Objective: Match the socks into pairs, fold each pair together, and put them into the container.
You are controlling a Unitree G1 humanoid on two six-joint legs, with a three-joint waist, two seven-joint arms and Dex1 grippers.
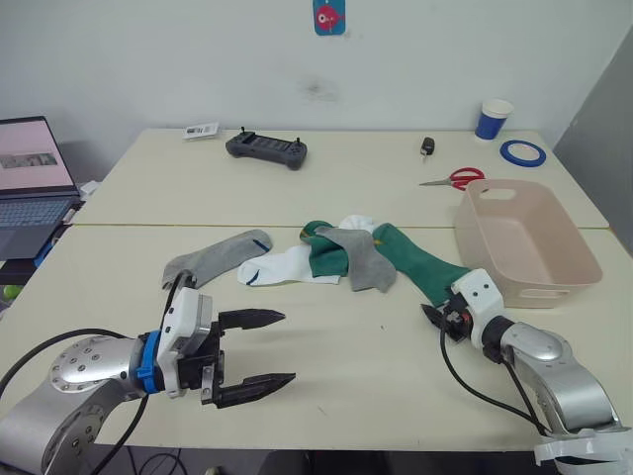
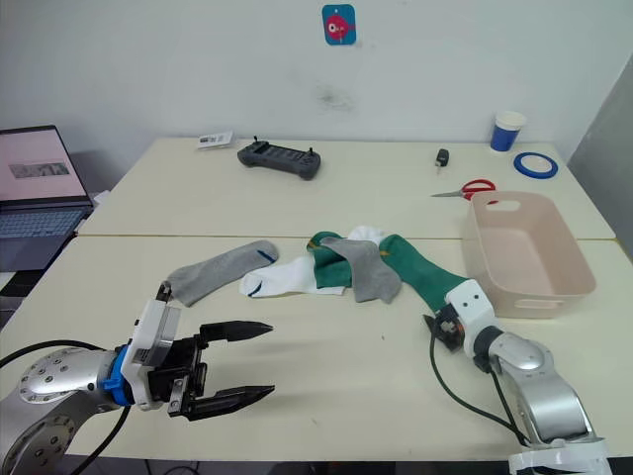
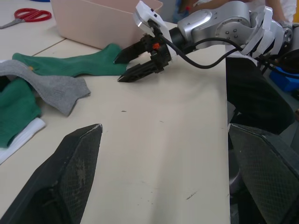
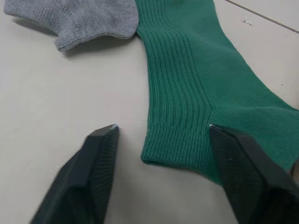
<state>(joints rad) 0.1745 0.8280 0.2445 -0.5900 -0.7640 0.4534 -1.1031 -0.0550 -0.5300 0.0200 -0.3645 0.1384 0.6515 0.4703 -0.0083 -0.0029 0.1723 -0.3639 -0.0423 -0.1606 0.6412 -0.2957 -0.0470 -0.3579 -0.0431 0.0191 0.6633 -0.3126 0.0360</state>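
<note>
A: What surrounds you?
B: A smooth cream table (image 1: 326,178) against a white wall, laptop (image 1: 35,188) at far left.
A: And the grippers?
B: Your left gripper (image 1: 259,348) hovers spread wide, empty. Soft ribbed socks (image 1: 326,255) lie tangled mid-table. Your right gripper (image 4: 161,140) straddles a dark green sock (image 4: 196,93) cuff, fingers apart. The rounded pinkish container (image 1: 569,259) sits right.
</note>
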